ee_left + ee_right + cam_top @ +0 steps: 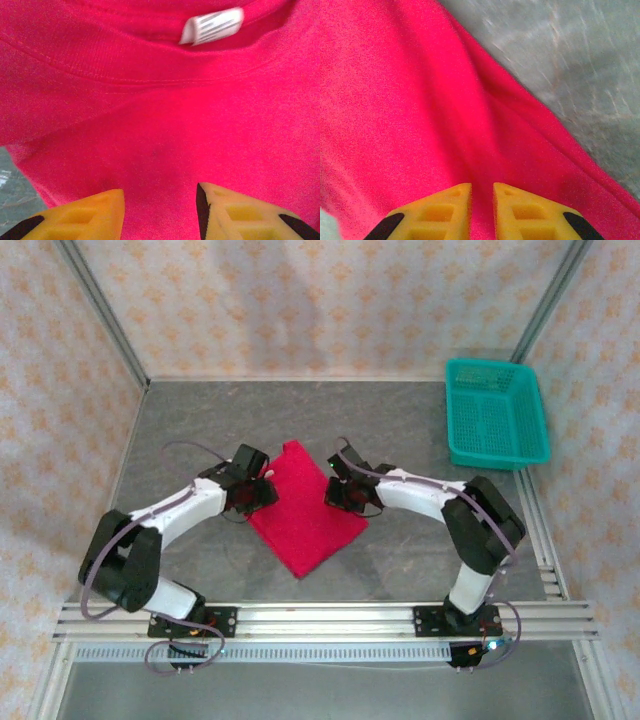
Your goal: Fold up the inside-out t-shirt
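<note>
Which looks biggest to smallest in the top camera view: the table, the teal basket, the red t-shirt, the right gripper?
1. The table.
2. The teal basket and the red t-shirt look about alike; the shirt is partly hidden, so no ranking.
3. The right gripper.

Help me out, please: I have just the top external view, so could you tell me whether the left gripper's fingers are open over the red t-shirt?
Observer: Yes. In the left wrist view the left gripper has its fingers well apart, and the red t-shirt shows in the gap.
Operator: Thank you. Is the neck label anywhere near it?
Observer: The white neck label lies ahead of the fingers, at the collar seam.
Operator: And the right gripper, please?
Observer: In the right wrist view the right gripper shows a narrow gap between its fingers, close to the cloth's edge with grey table beyond. I cannot tell whether it pinches cloth.
</note>
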You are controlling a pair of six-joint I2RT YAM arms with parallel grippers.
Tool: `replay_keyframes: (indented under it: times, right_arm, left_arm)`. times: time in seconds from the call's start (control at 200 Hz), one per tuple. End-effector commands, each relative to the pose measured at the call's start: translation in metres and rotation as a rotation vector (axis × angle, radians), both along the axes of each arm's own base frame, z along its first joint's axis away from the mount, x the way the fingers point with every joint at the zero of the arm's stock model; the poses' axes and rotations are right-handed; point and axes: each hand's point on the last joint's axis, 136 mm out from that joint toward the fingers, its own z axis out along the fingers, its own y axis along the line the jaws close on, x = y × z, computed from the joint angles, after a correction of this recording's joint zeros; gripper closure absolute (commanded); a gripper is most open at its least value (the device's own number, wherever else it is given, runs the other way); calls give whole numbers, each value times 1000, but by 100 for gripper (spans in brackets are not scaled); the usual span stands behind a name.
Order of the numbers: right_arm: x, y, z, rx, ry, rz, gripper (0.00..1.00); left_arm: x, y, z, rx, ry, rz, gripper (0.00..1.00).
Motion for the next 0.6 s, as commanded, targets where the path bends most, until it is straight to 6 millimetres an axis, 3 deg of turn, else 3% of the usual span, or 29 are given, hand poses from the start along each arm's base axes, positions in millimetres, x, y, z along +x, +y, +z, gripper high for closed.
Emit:
replay_keyframes:
  times: [0.0, 0.085, 0.18, 0.33, 0.43, 0.515, 0.595]
  right_arm:
    - [-21, -14, -27, -13, 56, -29, 83]
    - [-41, -25, -38, -40, 75, -52, 83]
    - [-64, -33, -46, -76, 82, -59, 83]
    - [-96, -23, -43, -71, 78, -44, 85]
    - [-100, -19, -21, -86, 40, -26, 85]
    - [-81, -31, 15, -114, -69, -45, 82]
    - [-60, -39, 46, -109, -151, -47, 71]
  left_arm:
    - [30, 5, 1, 77, -54, 17, 59]
    - [44, 2, -8, 134, -37, -9, 61]
    - [62, -17, -16, 137, -32, -51, 62]
    - [80, -50, -13, 203, -19, -170, 62]
    - [87, -49, 4, 226, -25, -208, 62]
    - [89, -41, 32, 204, -58, -204, 62]
    - [91, -33, 58, 123, -106, -185, 61]
